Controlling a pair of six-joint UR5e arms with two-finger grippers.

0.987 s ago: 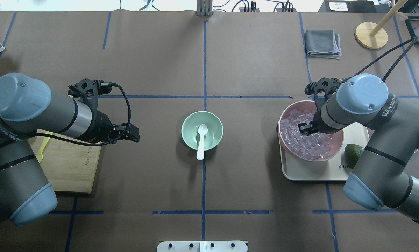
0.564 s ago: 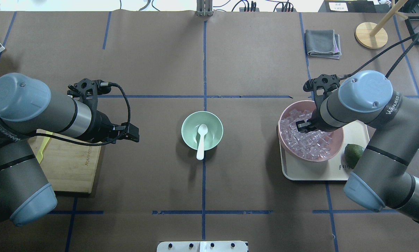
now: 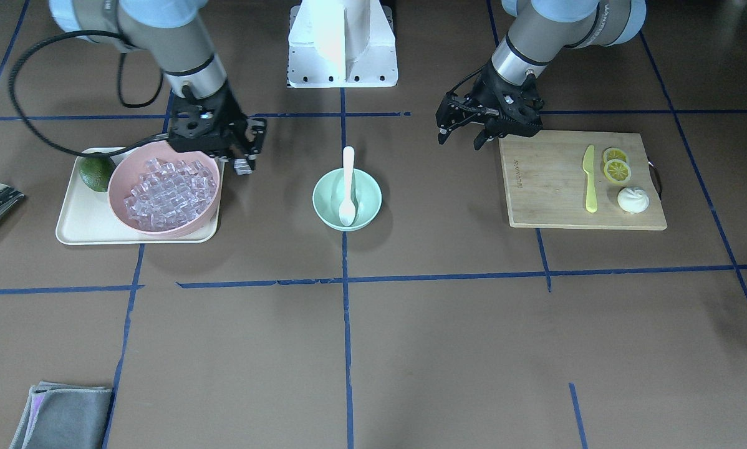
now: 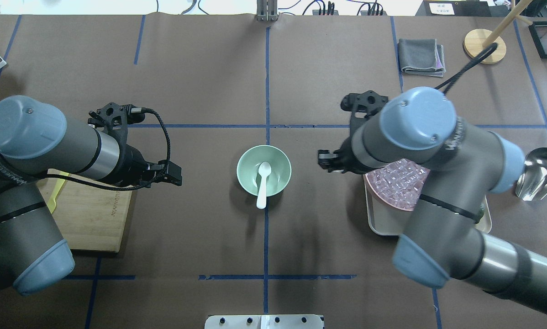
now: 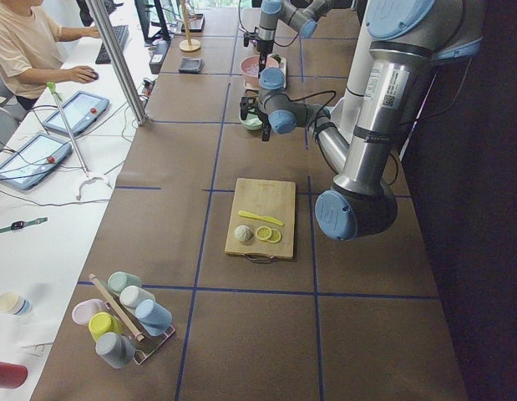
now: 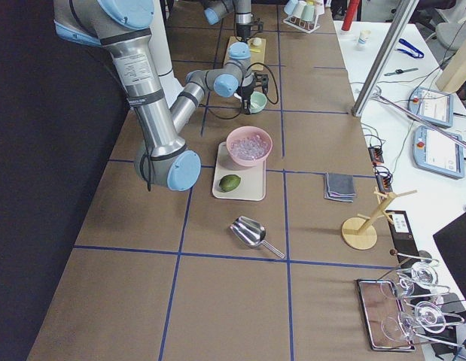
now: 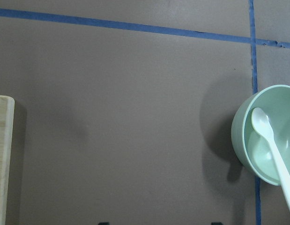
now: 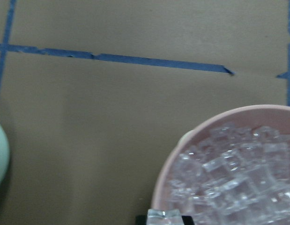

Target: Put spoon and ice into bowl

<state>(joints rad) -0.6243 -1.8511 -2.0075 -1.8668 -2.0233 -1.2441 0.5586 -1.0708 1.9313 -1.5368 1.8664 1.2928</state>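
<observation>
My right gripper [image 3: 244, 163] is pinched on one ice cube [image 8: 164, 216], just off the pink bowl's [image 3: 161, 232] rim. The green bowl [image 3: 366, 198], spoon [image 3: 347, 181] already in it, lies across bare table toward my left. My left gripper [image 3: 458, 141] hangs beyond it, spread and empty.

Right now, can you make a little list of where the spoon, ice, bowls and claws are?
small white plastic spoon: scoop inside small mint-green bowl, handle over its rim
clear ice cubes: heaped in big pink bowl
right claw: shut on one clear cube, between the two bowls
left claw: open, empty, near wooden board
</observation>
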